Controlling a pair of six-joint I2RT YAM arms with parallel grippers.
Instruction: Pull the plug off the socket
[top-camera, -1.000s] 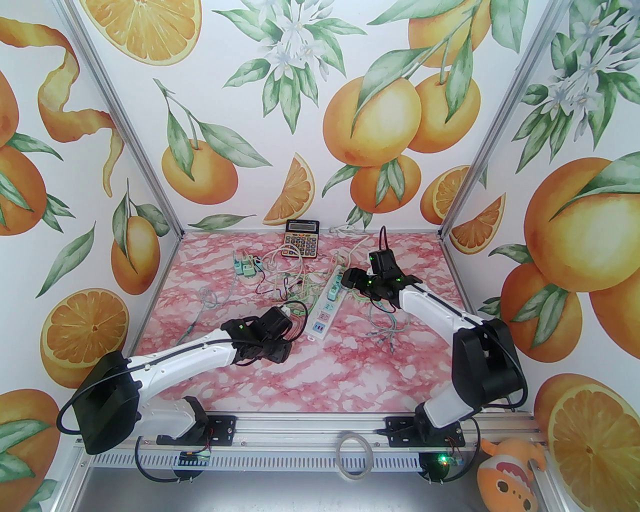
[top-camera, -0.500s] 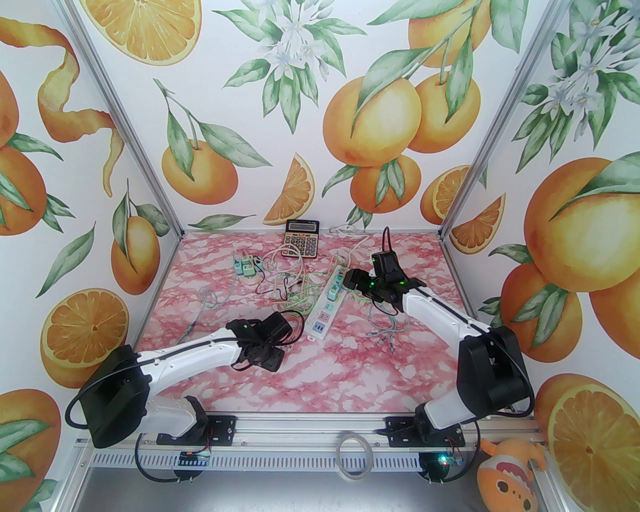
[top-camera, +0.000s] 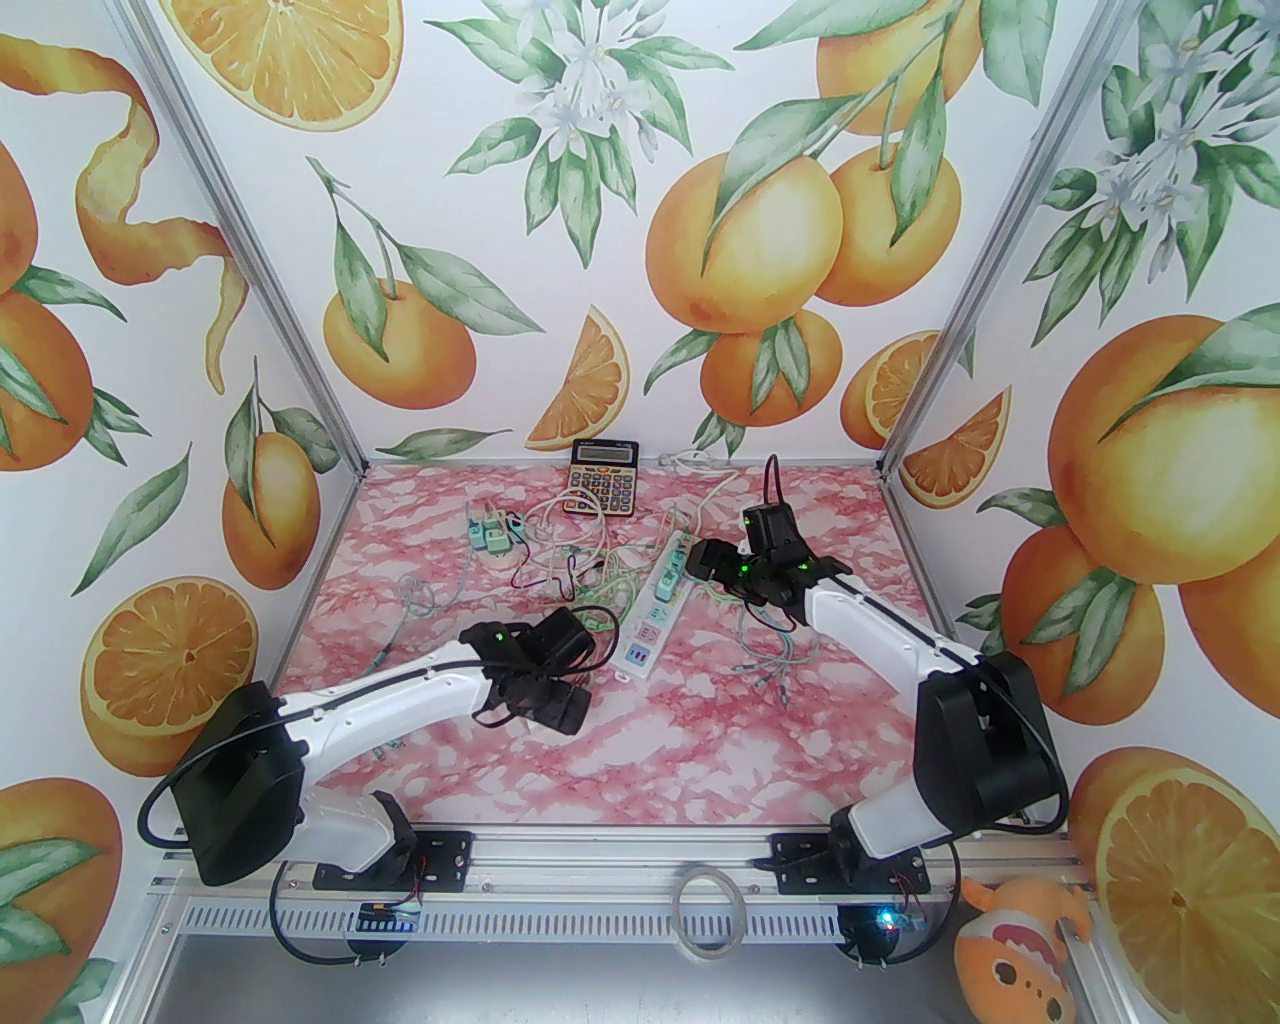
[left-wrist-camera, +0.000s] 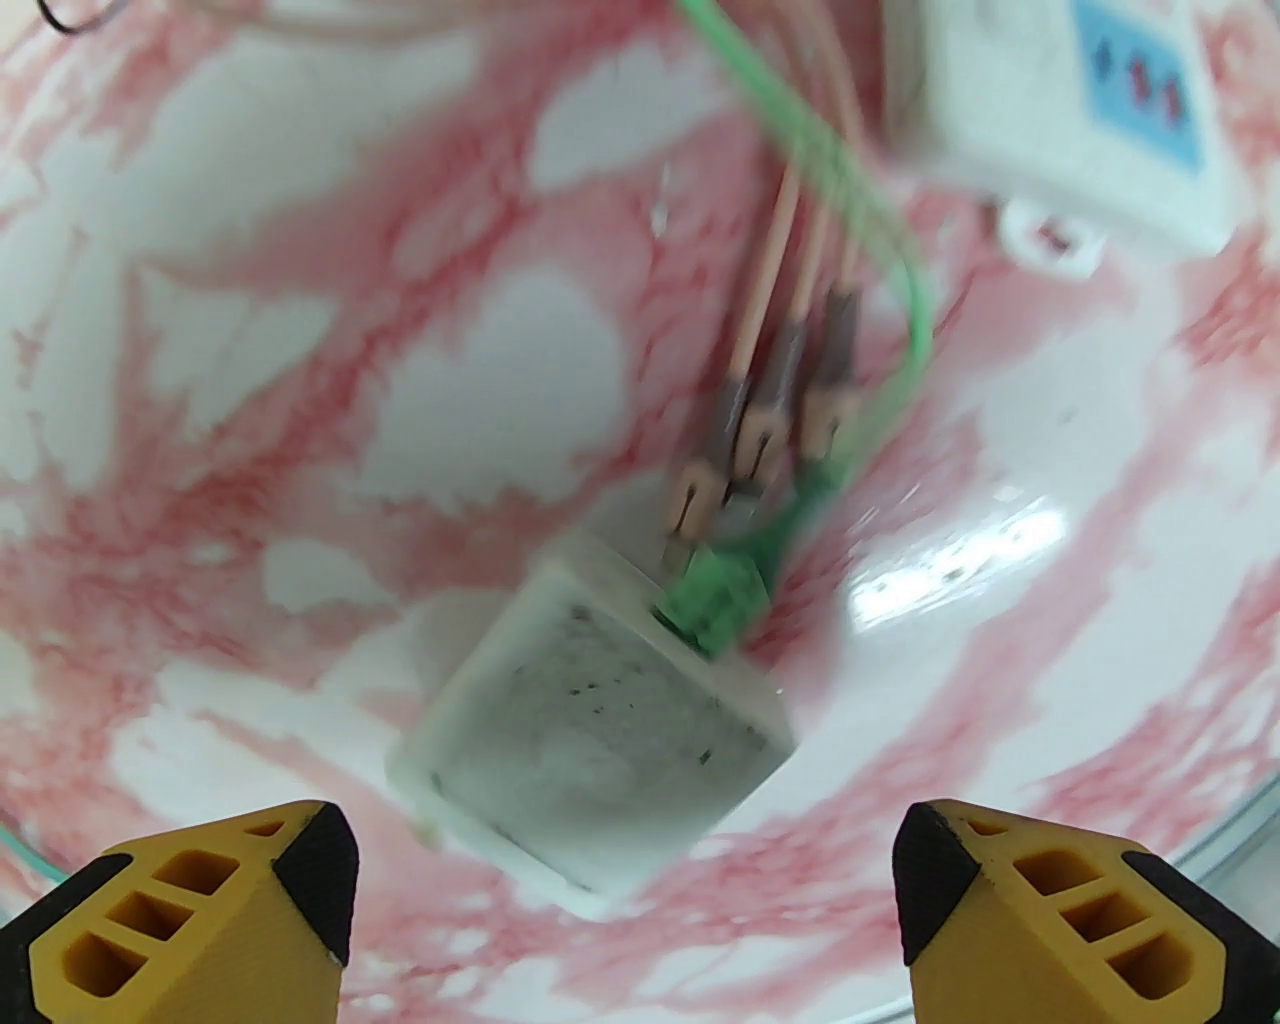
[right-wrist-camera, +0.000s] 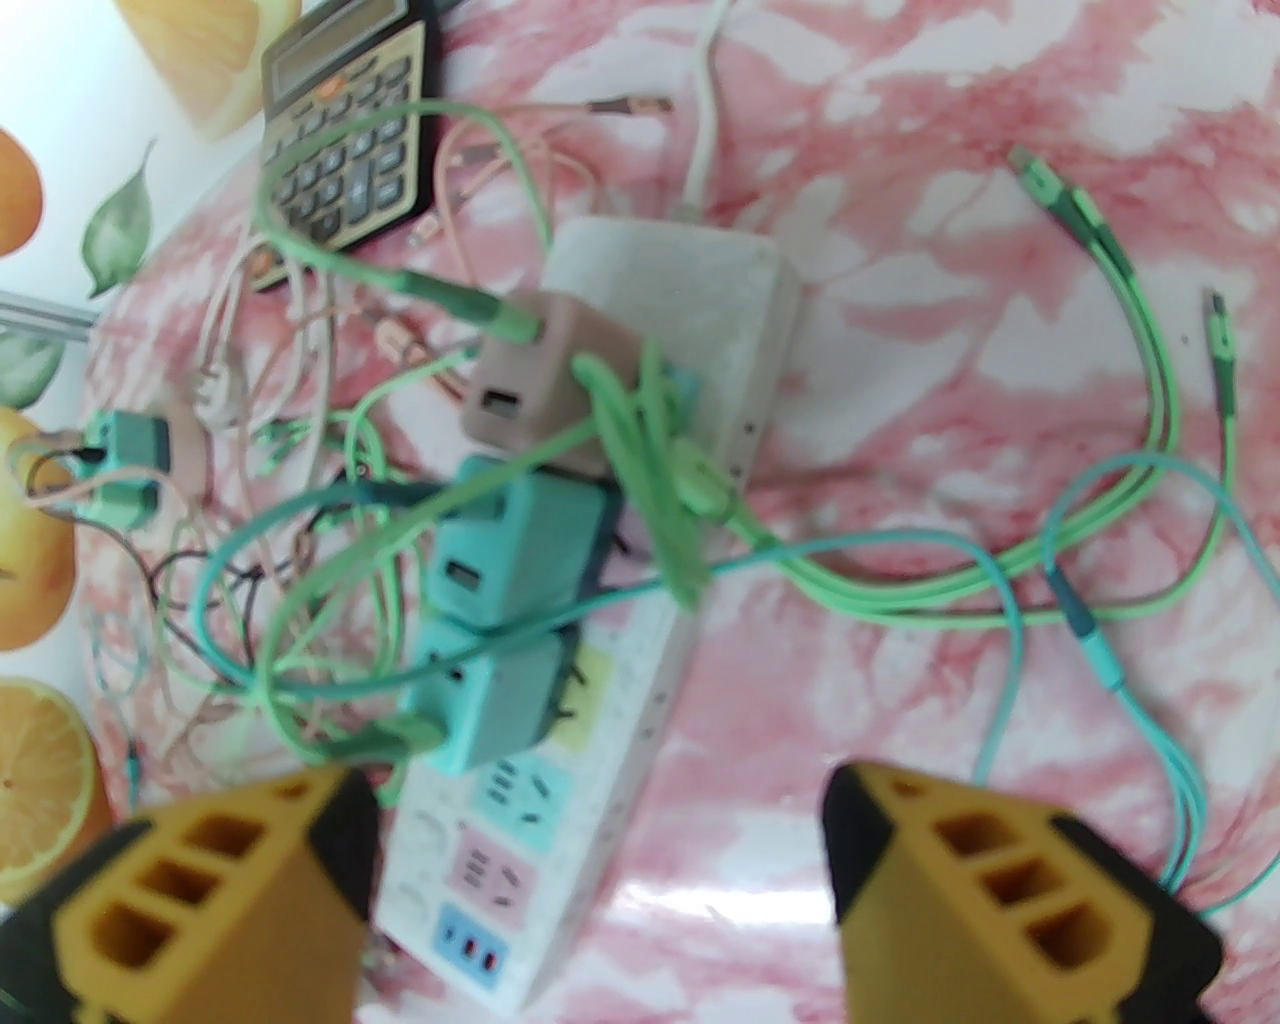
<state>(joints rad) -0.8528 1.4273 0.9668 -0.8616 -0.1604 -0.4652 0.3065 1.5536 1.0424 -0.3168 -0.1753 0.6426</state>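
Note:
A white cube plug (left-wrist-camera: 590, 730) lies loose on the pink marble table, a green lead and several pink leads trailing from it. My left gripper (left-wrist-camera: 620, 850) hovers open just above it, its yellow fingers (left-wrist-camera: 250, 900) wide on either side and touching nothing. In the top view the left gripper (top-camera: 560, 700) sits near the socket strip's (top-camera: 650, 620) near end (left-wrist-camera: 1060, 110). My right gripper (right-wrist-camera: 600, 830) is open over the strip (right-wrist-camera: 690, 290), which carries a pink plug (right-wrist-camera: 545, 370) and two teal plugs (right-wrist-camera: 520, 550). The top view puts the right gripper (top-camera: 700, 560) beside the strip's far half.
A calculator (top-camera: 603, 478) lies at the back wall. Two teal adapters (top-camera: 490, 530) and tangled leads lie back left. Green and teal cables (right-wrist-camera: 1130, 400) loop on the table right of the strip. Enclosure walls close in three sides.
My left gripper has opened and let go of the white plug, after drawing it back from the strip toward the near side. The right gripper has barely moved.

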